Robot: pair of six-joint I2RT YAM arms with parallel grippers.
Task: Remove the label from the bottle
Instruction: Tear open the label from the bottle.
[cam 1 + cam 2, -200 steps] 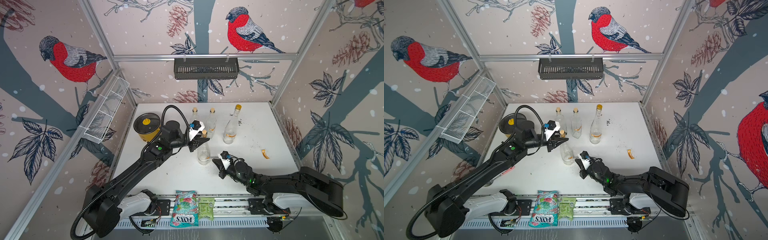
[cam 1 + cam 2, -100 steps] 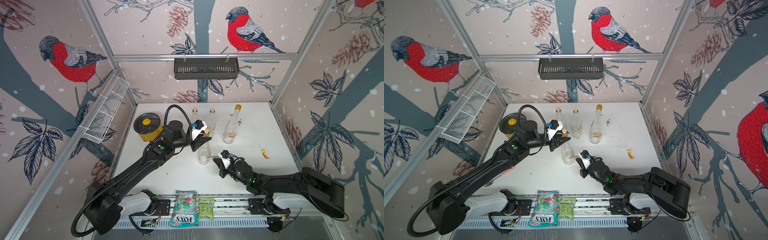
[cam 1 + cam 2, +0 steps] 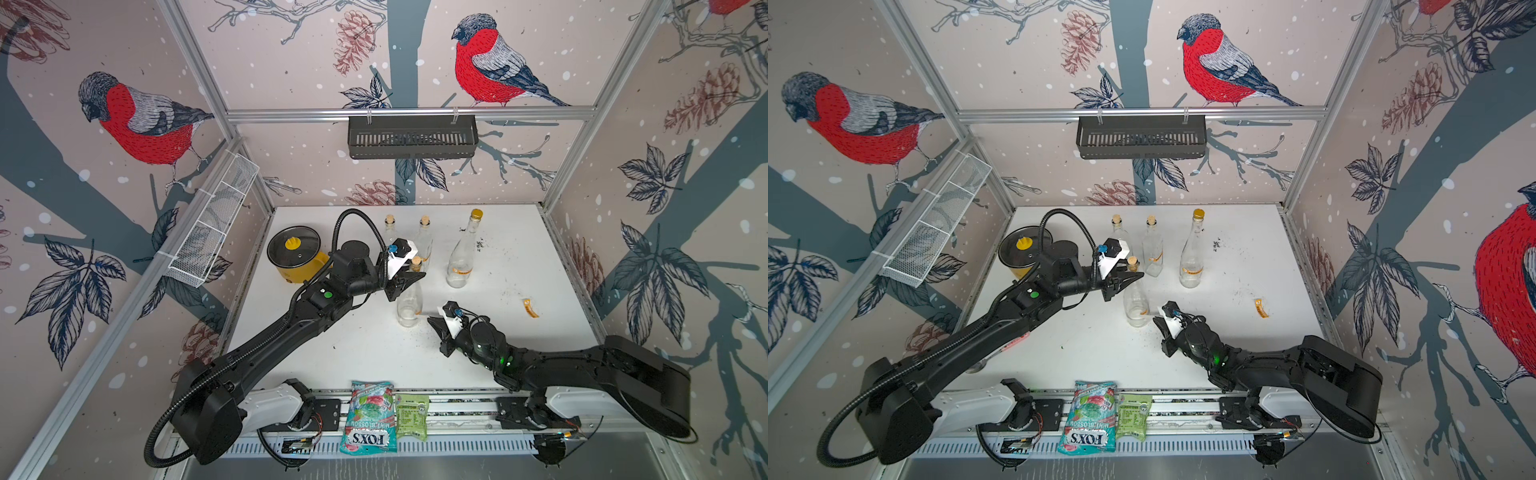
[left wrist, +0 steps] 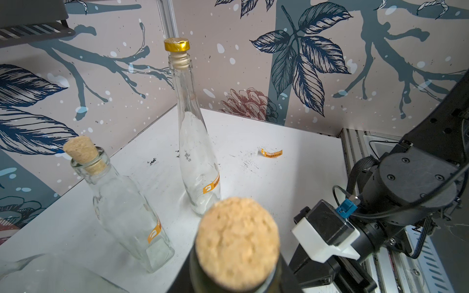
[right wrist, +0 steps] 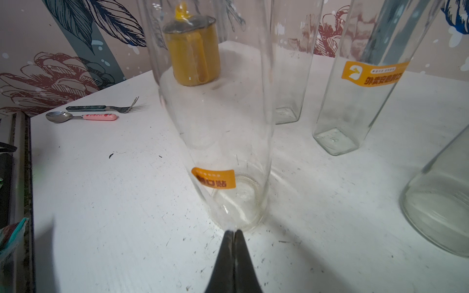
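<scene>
A clear round bottle point(image 3: 408, 307) with a cork point(image 4: 237, 243) stands mid-table. My left gripper point(image 3: 406, 281) is shut on the bottle's neck just under the cork. An orange label point(image 5: 213, 178) sticks low on the bottle's near side in the right wrist view. My right gripper point(image 5: 234, 232) is shut with nothing in it, its tips above the table near the foot of the bottle. In both top views that gripper point(image 3: 1158, 321) lies just right of the bottle's base.
Two corked square bottles point(image 3: 424, 245) point(image 3: 390, 231) and a tall gold-capped bottle point(image 3: 461, 257) stand behind, two of them bearing orange labels. A loose orange label point(image 3: 530, 308) lies at the right. A yellow pot point(image 3: 296, 258) sits back left, a fork point(image 5: 101, 108) and spoon point(image 5: 81, 117) near it, snack packets point(image 3: 368, 415) at the front edge.
The left wrist has shifted slightly to the right while holding the bottle's neck. The right arm has stayed in place.
</scene>
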